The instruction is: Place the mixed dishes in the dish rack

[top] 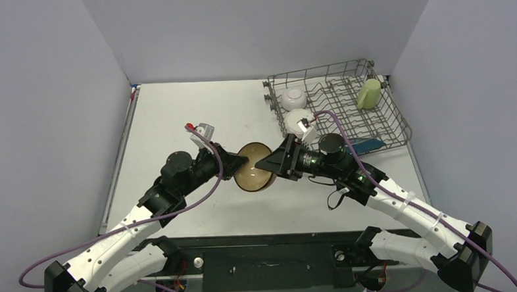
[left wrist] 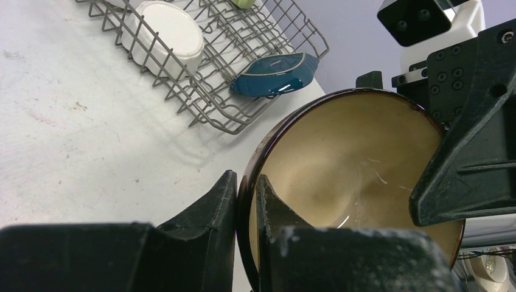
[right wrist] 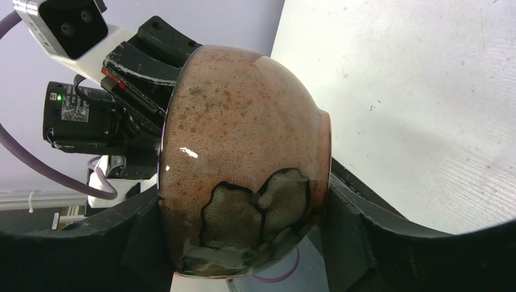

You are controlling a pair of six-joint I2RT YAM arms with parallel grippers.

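Black fingers of the left gripper (left wrist: 245, 185) are almost shut. They pinch the rim of the brown bowl (left wrist: 347, 158), one finger inside and one outside. The right gripper (right wrist: 243, 207) has its jaws wide apart, with one finger at the bowl's mouth and one at its bottom, both pressed on it. The bowl is held in the air above the middle of the table (top: 176, 123). It does not touch the top.

At 1 o'clock sits the dish rack (top: 393, 114), against the far right edge. It holds a small white bowl (top: 293, 96), another white bowl (top: 296, 122), a green mug (top: 368, 94) at the far right, and a blue dish (top: 364, 145) by the near edge. Bare table top spreads from the brown bowl toward 10 o'clock.
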